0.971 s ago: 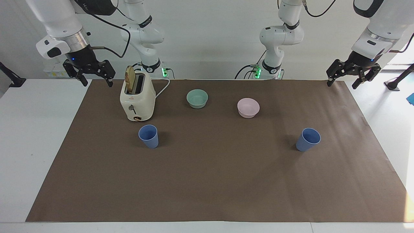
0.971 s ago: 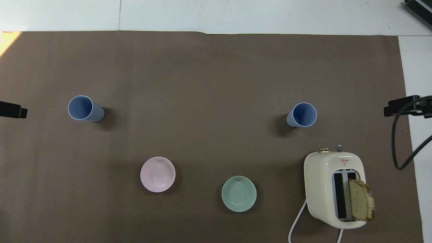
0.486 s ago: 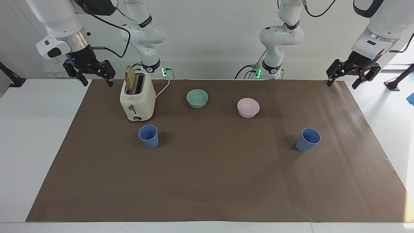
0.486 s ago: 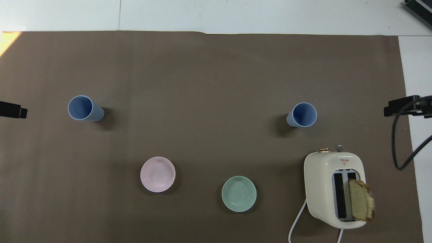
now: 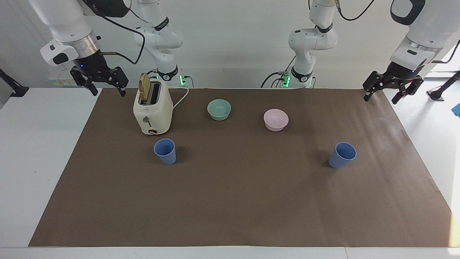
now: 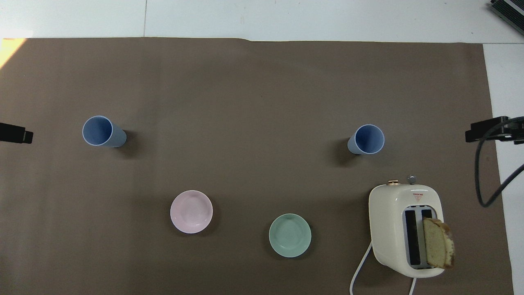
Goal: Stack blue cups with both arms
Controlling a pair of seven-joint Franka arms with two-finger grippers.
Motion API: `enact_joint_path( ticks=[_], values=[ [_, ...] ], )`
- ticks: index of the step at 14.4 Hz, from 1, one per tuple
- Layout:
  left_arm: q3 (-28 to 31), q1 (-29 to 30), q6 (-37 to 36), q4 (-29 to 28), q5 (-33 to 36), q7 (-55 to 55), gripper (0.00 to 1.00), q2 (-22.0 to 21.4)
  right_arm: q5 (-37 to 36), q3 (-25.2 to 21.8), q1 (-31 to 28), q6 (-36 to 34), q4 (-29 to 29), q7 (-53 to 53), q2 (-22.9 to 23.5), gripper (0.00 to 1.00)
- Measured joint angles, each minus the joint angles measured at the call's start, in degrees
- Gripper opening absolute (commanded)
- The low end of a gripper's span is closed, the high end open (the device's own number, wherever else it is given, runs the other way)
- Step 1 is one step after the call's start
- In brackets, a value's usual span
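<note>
Standing cups: one blue cup point(image 5: 165, 151) beside toaster point(image 5: 152, 111), other blue cup point(image 5: 342, 155) well apart, both empty.
Toaster slot: bread slice point(image 5: 144, 89) held.
Tools: left tool point(image 5: 383, 94) and right tool point(image 5: 107, 89) raised, spread wide, nothing gripped.

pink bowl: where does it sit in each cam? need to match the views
Facing view: pink bowl sits right of centre in the upper half, beside the teal-green bowl.
Overhead view: pink bowl sits left of centre in the lower half, teal-green bowl to its right.
Shared landmark: the toaster with bread, at the right arm's end of the table.
</note>
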Motion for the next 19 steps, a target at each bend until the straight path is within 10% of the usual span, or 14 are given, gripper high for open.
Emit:
enact_joint_path(
  ticks=[7,19],
  values=[
    [0.22,0.91,16.19,-12.15,0.00,3.26,1.00,3.57,0.00,0.00,0.00,0.00,-0.02,0.00,0.00,1.00],
    [-0.40,0.91,29.70,-16.88,-1.85,3.02,1.00,13.68,0.00,0.00,0.00,0.00,-0.19,0.00,0.00,1.00]
  ],
)
